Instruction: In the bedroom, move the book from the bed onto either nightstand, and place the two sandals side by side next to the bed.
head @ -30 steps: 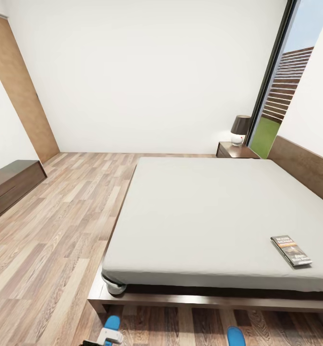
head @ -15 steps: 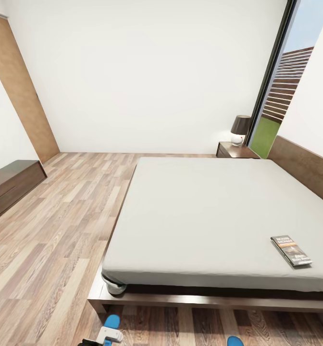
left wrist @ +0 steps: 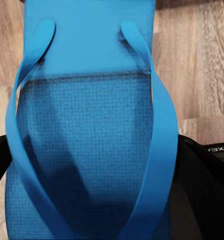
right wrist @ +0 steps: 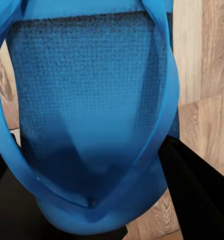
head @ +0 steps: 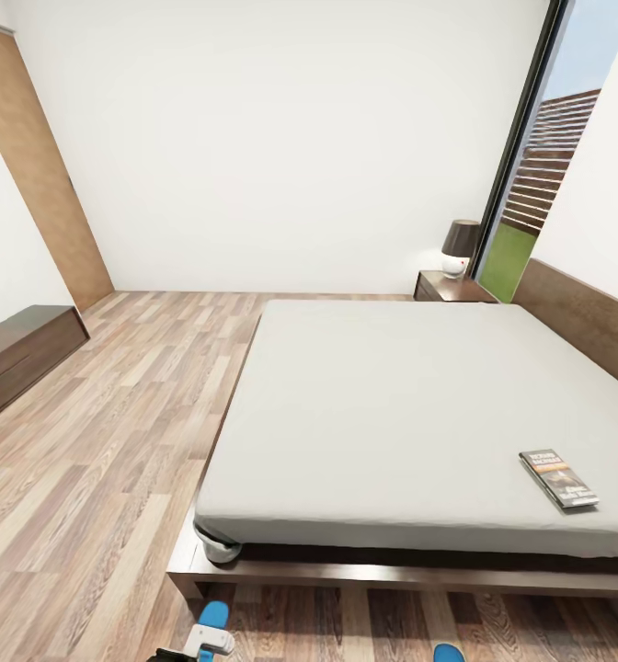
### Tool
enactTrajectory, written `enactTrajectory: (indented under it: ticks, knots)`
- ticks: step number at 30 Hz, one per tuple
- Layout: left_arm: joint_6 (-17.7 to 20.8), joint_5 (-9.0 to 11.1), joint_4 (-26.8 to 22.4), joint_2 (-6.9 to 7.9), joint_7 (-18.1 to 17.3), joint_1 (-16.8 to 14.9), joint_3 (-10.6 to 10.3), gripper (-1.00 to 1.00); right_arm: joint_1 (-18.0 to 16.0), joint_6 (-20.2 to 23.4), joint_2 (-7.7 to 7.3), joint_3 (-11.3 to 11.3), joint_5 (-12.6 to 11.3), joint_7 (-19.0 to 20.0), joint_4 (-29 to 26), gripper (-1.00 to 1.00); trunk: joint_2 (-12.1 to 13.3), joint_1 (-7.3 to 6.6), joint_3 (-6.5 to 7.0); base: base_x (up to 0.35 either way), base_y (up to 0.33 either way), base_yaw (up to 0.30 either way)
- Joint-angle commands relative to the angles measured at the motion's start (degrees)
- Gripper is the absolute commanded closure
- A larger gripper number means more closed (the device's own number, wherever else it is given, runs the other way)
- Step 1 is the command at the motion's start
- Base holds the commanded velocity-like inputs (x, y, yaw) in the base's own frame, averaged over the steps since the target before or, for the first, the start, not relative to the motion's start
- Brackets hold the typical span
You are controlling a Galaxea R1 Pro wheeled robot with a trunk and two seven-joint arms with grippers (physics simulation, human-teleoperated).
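Observation:
The bed (head: 410, 405) has a light grey mattress, and the book (head: 557, 478) lies flat near its front right corner. A nightstand (head: 449, 287) stands beside the headboard at the far side. In the left wrist view my left gripper (left wrist: 92, 165) is shut on a blue sandal (left wrist: 87, 125), with a black finger on each side of the sole, above the wood floor. My right gripper (right wrist: 92, 200) is shut on the other blue sandal (right wrist: 92, 100) in the same way. Both sandal tips, the left one (head: 215, 614) and the right one (head: 448, 653), peek in at the head view's lower edge, in front of the bed's near long side.
A lamp (head: 459, 246) with a dark shade sits on the nightstand. A low dark cabinet (head: 19, 354) stands along the left wall. Wood-plank floor (head: 116, 432) stretches left of the bed. A tall window (head: 539, 184) lies beyond the nightstand.
The right sandal's tip has sunk lower at the head view's bottom edge. The left sandal and the bed scene have barely shifted.

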Motion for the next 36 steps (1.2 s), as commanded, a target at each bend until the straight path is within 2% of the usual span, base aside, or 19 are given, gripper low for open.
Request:
enactTrajectory:
  ticks: [1, 20, 27, 36]
  knots:
    - [0.33, 0.37, -0.10, 0.02, 0.20, -0.01, -0.42, 1.00, -0.07, 0.40, -0.04, 0.42, -0.25, -0.51, -0.23, 1.00, -0.46, 0.23, -0.24, 0.000, 0.000, 0.000]
    - [0.46, 0.15, 0.04, 0.03, -1.18, -0.01, -0.42, 1.00, -0.54, 0.58, 0.11, 0.50, -0.10, -0.77, -0.98, 1.00, -8.08, 4.40, -3.66, 0.000, 0.000, 0.000]
    - [0.43, 0.13, 0.01, 0.03, -1.49, -0.01, -0.42, 1.00, -1.21, 2.47, 0.16, 0.50, -0.07, -0.80, -1.58, 1.00, -10.88, 5.94, -4.91, 0.000, 0.000, 0.000]
    - [-0.70, 0.30, -0.02, 0.03, -1.52, -0.01, -0.42, 1.00, -1.87, 2.88, 0.13, 0.50, -0.05, -0.69, -1.67, 1.00, -14.49, 7.92, -6.53, 0.000, 0.000, 0.000]
